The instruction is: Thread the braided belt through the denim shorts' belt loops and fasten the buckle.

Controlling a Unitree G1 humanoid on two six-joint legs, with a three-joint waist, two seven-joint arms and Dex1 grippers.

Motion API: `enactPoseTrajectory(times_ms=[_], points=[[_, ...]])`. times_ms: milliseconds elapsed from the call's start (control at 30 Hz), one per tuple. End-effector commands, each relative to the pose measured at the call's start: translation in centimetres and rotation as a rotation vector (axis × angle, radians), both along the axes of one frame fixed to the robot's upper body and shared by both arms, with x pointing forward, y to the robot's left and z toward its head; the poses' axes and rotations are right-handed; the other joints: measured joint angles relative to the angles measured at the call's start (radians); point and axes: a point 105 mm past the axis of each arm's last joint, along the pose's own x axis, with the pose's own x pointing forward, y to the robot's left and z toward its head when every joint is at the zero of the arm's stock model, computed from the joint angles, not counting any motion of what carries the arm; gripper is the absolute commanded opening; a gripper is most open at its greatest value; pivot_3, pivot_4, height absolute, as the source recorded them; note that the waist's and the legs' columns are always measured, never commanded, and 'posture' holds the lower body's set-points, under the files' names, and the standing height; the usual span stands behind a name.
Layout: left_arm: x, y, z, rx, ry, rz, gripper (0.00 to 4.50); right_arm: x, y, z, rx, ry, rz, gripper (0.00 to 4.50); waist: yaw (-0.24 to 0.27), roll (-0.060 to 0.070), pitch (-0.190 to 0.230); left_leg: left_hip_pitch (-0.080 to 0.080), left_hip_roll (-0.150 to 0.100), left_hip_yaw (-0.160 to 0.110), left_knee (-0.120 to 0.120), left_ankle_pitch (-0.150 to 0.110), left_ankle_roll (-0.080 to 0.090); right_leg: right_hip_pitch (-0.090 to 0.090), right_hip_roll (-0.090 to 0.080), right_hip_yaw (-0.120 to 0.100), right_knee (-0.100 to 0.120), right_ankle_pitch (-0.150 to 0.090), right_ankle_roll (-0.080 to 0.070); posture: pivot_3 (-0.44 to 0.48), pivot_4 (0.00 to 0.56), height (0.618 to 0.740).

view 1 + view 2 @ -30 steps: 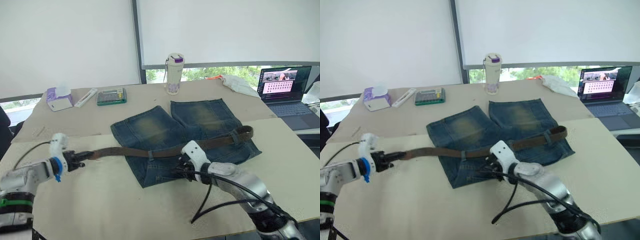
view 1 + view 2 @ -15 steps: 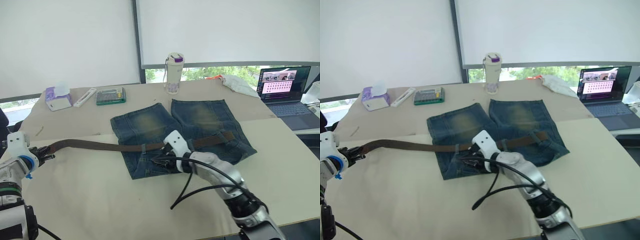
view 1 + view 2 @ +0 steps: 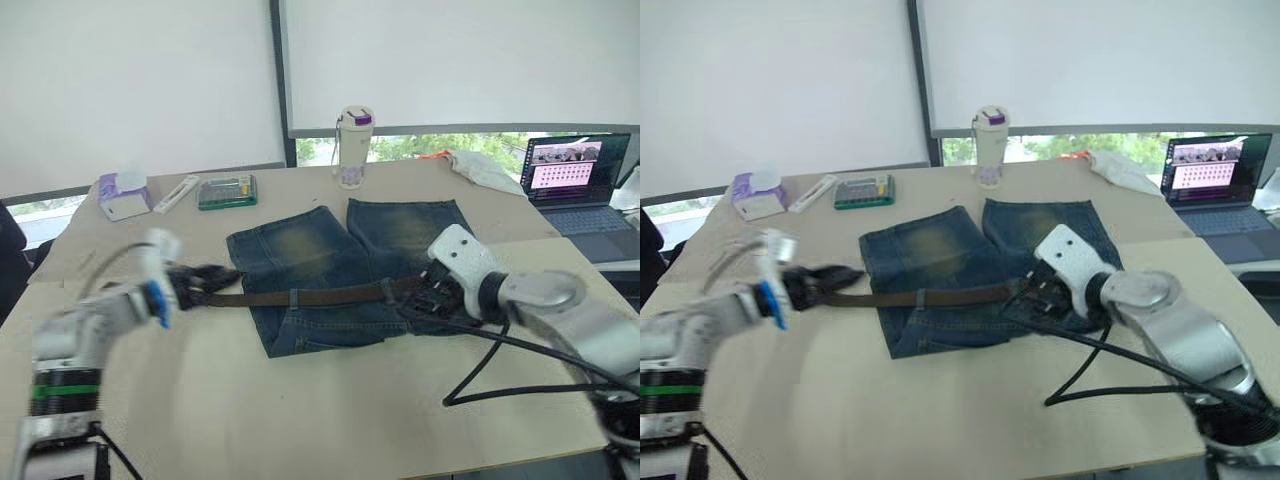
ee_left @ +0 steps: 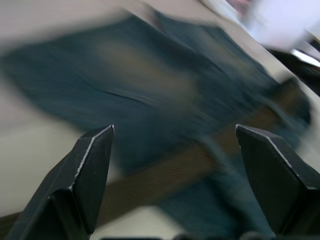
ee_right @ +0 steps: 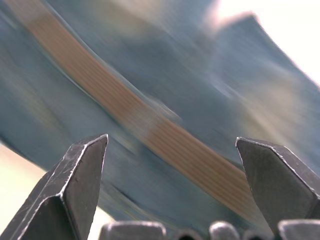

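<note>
belt [image 3: 320,296] on shorts [image 3: 350,270], pull relaxed
both grippers had swung to the right: left gripper [image 3: 205,280] from far 9 o'clock to the strap's end, right gripper [image 3: 430,292] to 3 o'clock. both gaped, gripping nothing. strap lay across waistband under two loops [image 3: 293,299]; buckle unseen, unfastened.

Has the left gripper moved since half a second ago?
Yes. The left gripper has come in from the table's left edge toward the denim shorts, and now sits at their left side, roughly level with the belt.
</note>
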Motion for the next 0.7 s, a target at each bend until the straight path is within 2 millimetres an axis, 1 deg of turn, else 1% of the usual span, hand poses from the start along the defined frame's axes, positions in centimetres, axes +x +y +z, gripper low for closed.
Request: enactPoseTrajectory(times_ms=[33, 67, 100, 167, 267, 300, 333, 400, 467, 533, 567, 600, 667, 700], points=[[0.5, -2.8, 0.6, 0.090, -0.058, -0.084, 4.11, 1.1, -1.1, 0.1, -0.056, 0.014, -0.021, 4.50, -0.006, 0.000, 0.000, 0.000, 0.001, 0.001, -0.001, 0.000, -0.001, 0.000, 0.000, 0.001, 0.000, 0.000, 0.000, 0.000, 0.150, 0.740], [1.0, -3.5, 0.3, 0.114, -0.056, -0.095, 4.11, 1.5, -1.7, -0.1, -0.083, 0.028, -0.037, 4.50, -0.007, 0.000, 0.000, 0.001, 0.002, 0.002, -0.001, 0.000, -0.001, 0.000, 0.000, 0.001, 0.000, 0.000, 0.000, 0.000, 0.150, 0.740], [1.7, -4.8, 0.0, 0.135, -0.057, -0.119, 4.11, 2.1, -2.5, -0.4, -0.118, 0.051, -0.059, 4.50, -0.005, 0.000, 0.000, 0.000, 0.002, 0.003, -0.001, 0.000, -0.001, 0.000, 0.000, 0.002, 0.000, 0.000, 0.000, 0.000, 0.150, 0.740], [2.7, -6.6, -0.3, 0.177, -0.062, -0.160, 4.11, 2.9, -3.3, -0.9, -0.128, 0.097, -0.070, 4.50, 0.001, 0.000, 0.000, 0.000, 0.001, 0.006, 0.000, 0.000, -0.002, 0.000, 0.000, 0.002, 0.000, 0.000, 0.000, 0.000, 0.150, 0.740], [3.9, -8.0, -1.6, 0.296, -0.067, -0.236, 4.11, 4.8, -5.4, -1.6, -0.213, 0.124, -0.112, 4.50, 0.005, 0.000, 0.000, 0.000, 0.000, 0.009, 0.002, 0.000, 0.000, 0.001, -0.001, 0.002, 0.000, 0.000, 0.000, 0.000, 0.150, 0.740], [4.1, -8.4, -2.0, 0.330, -0.064, -0.262, 4.11, 5.3, -5.8, -1.9, -0.228, 0.143, -0.117, 4.50, 0.005, 0.000, 0.000, 0.000, 0.000, 0.010, 0.002, 0.000, 0.000, 0.001, -0.001, 0.003, -0.001, 0.000, 0.000, 0.000, 0.150, 0.740], [4.5, -8.7, -2.7, 0.381, -0.055, -0.292, 4.11, 5.8, -6.2, -2.6, -0.238, 0.178, -0.119, 4.50, 0.005, 0.000, 0.000, -0.001, -0.001, 0.011, 0.002, 0.000, 0.000, 0.000, -0.001, 0.003, -0.001, 0.000, 0.000, 0.000, 0.150, 0.740], [4.4, -9.1, -3.9, 0.470, -0.047, -0.382, 4.11, 6.2, -6.8, -3.9, -0.253, 0.246, -0.116, 4.50, 0.003, 0.000, 0.000, 0.000, -0.001, 0.014, 0.002, 0.000, 0.000, 0.000, -0.001, 0.002, -0.001, 0.000, 0.000, 0.000, 0.150, 0.740], [4.2, -8.9, -5.5, 0.564, -0.035, -0.452, 3.55, 6.6, -7.3, -4.9, -0.262, 0.288, -0.115, 3.97, 0.001, 0.000, 0.000, 0.000, 0.000, 0.017, 0.002, 0.000, 0.000, 0.000, 0.000, 0.002, -0.001, 0.000, 0.000, 0.000, 0.150, 0.740], [3.9, -8.5, -7.2, 0.667, -0.049, -0.516, 2.98, 6.8, -7.3, -5.2, -0.261, 0.295, -0.108, 3.39, -0.001, 0.001, 0.000, 0.000, 0.001, 0.017, 0.002, 0.000, 0.000, 0.000, 0.000, 0.002, 0.000, 0.000, 0.000, 0.000, 0.150, 0.740], [3.8, -8.4, -7.6, 0.689, -0.055, -0.534, 2.58, 6.8, -7.1, -5.2, -0.259, 0.294, -0.100, 2.98, -0.001, 0.002, -0.001, 0.000, 0.001, 0.017, 0.002, 0.000, 0.000, 0.000, 0.000, 0.003, 0.000, 0.000, 0.000, 0.000, 0.150, 0.740], [3.9, -8.4, -7.8, 0.696, -0.064, -0.543, 2.26, 6.8, -6.8, -5.1, -0.247, 0.289, -0.088, 2.65, -0.001, 0.002, -0.001, 0.000, 0.001, 0.016, 0.002, 0.000, 0.000, 0.000, -0.001, 0.003, 0.000, 0.000, 0.000, 0.000, 0.150, 0.740], [5.0, -7.9, -7.4, 0.731, -0.123, -0.494, 1.60, 7.1, -5.3, -4.7, -0.192, 0.241, -0.068, 2.00, -0.001, 0.002, -0.001, 0.001, 0.001, 0.014, 0.002, -0.001, 0.001, 0.001, -0.001, 0.004, 0.000, 0.000, 0.000, 0.000, 0.150, 0.740], [5.5, -7.7, -7.3, 0.744, -0.145, -0.475, 1.35, 7.2, -4.9, -4.5, -0.177, 0.223, -0.064, 1.70, 0.000, 0.002, -0.001, 0.001, 0.001, 0.013, 0.003, -0.001, 0.001, 0.001, -0.001, 0.004, 0.000, 0.000, 0.000, 0.000, 0.150, 0.740]])
